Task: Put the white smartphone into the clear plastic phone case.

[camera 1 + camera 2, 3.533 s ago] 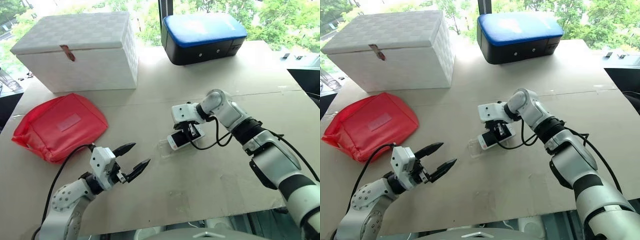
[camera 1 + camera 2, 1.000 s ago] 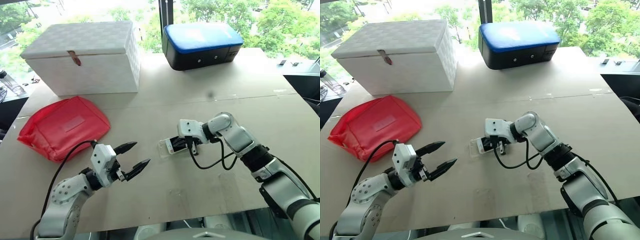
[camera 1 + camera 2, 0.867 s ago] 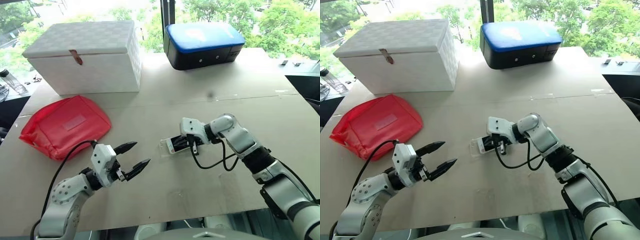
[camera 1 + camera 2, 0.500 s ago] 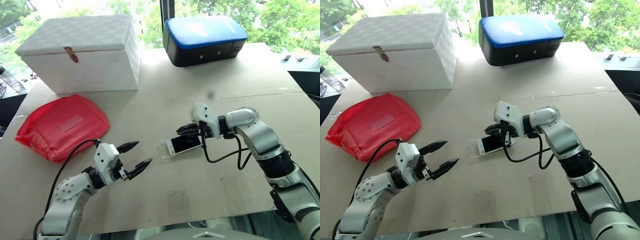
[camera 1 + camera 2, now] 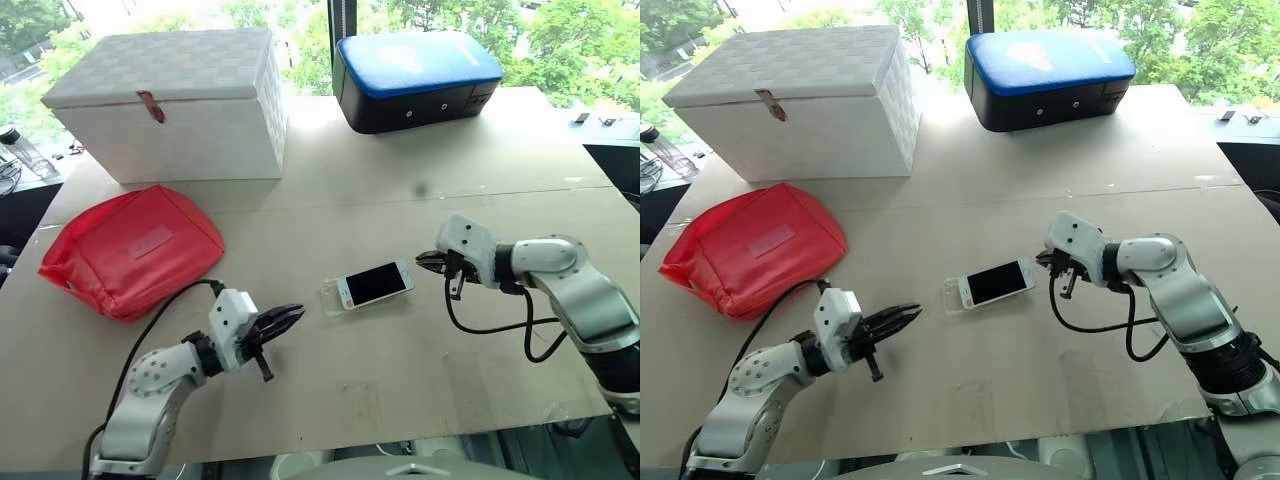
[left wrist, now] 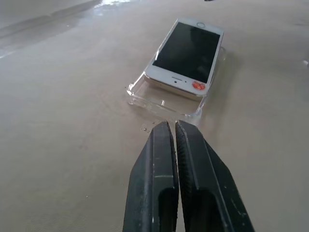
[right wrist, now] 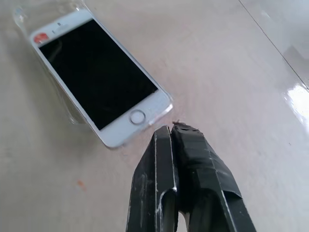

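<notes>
While the white smartphone (image 5: 375, 283) lies screen-up on the clear plastic phone case (image 5: 330, 296) near the middle of the surface (image 5: 330, 390), the left eye view shows it overhanging the case toward the robot's right, leaving the case's left end uncovered. The left gripper (image 5: 290, 317) hangs just left of the case with its fingers closed on nothing; the right gripper (image 5: 428, 262) sits just right of the phone, also shut and empty.

The right eye view gives the same layout: a white lidded box (image 5: 790, 95) at the far left, a red pouch (image 5: 745, 245) in front of it, and a black case with a blue top (image 5: 1045, 72) at the far edge. Trees show through windows behind.

In the left wrist view, the closed fingers (image 6: 164, 159) point at the case's open end, whose rim stands clear of the phone.

In the right wrist view, the shut fingers (image 7: 161, 164) aim at the phone's home-button end, close but apart from it.

The seating step looks to be in hand, the phone only partly in. The next move likely calls for pushing the phone along into the case while the left fingertips brace the far rim.
</notes>
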Controlling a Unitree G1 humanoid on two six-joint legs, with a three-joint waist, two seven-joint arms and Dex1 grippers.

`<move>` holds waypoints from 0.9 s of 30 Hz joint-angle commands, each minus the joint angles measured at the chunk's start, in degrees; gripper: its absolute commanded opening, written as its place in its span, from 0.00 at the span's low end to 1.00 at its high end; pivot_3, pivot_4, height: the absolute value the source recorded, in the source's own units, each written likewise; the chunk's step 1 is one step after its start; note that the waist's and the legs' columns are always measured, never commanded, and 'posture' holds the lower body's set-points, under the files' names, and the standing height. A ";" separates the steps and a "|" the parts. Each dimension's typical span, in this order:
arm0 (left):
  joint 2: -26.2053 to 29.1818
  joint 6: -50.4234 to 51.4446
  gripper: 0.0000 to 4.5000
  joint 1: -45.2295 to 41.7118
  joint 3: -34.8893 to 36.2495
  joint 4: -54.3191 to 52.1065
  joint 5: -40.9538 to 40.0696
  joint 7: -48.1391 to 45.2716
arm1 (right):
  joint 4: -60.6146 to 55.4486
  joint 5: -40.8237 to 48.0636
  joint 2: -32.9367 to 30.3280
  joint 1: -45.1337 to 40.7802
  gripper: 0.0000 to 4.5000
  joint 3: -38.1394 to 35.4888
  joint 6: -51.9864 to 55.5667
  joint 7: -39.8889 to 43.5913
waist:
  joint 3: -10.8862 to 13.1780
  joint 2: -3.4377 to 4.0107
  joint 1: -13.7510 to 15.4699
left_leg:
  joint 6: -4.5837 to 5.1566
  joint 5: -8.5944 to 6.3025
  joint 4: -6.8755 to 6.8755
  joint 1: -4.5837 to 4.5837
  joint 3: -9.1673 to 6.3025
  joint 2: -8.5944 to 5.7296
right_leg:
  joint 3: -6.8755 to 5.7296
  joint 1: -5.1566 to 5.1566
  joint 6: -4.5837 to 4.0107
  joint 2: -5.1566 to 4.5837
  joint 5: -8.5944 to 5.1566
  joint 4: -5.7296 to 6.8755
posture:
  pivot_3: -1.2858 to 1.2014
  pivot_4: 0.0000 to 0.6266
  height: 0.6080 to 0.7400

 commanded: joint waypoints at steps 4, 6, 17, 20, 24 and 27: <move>-0.68 -2.34 0.01 -4.17 -3.80 5.01 3.61 -0.16 | -0.49 -3.09 -0.33 -0.98 0.00 3.45 -0.48 -2.14 | 0.01 -0.01 -0.01 | -0.01 0.00 0.00 0.00 0.00 0.00 | 0.00 0.00 0.00 0.00 0.00 0.00 | 0.52 0.24 1.00; -1.11 -2.69 0.01 -5.46 -4.41 6.35 4.20 -0.04 | -0.55 -3.77 -0.69 -0.87 0.00 4.72 -0.90 -1.79 | 0.01 -0.01 0.01 | -0.01 0.01 0.00 0.00 -0.01 0.00 | -0.01 0.00 0.00 0.00 0.00 0.00 | 0.52 0.24 1.00; -3.21 -4.79 0.01 -9.03 -6.89 10.92 5.45 -0.90 | -4.04 -2.07 1.43 -2.74 0.00 8.34 -0.67 1.62 | -0.01 0.02 0.46 | 0.00 0.01 0.06 0.06 -0.05 -0.02 | -0.05 0.10 0.01 -0.01 0.01 0.03 | 0.52 0.24 1.00; -3.95 -5.56 0.01 -10.27 -7.31 12.37 5.91 -0.98 | -3.58 -1.23 0.83 -2.23 0.00 9.18 -2.38 3.69 | -0.01 0.03 1.28 | 0.00 0.01 0.10 0.13 -0.11 -0.04 | -0.13 0.22 0.01 -0.01 0.01 0.02 | 0.52 0.24 1.00; -4.45 -6.20 0.01 -10.94 -7.75 13.27 6.10 -1.38 | -3.23 -0.13 1.29 -1.87 0.00 9.87 -2.96 5.59 | -0.02 0.04 1.54 | 0.00 0.01 0.16 0.15 -0.15 -0.05 | -0.18 0.27 0.02 -0.01 0.01 0.03 | 0.52 0.24 1.00; -4.77 -6.32 0.01 -11.42 -8.25 13.58 6.08 -1.76 | -0.70 -0.54 1.65 -1.91 0.00 10.71 -5.04 6.46 | -0.03 0.06 1.54 | 0.00 0.01 0.18 0.17 -0.15 -0.05 | -0.18 0.28 0.02 -0.01 0.01 0.05 | 0.52 0.24 1.00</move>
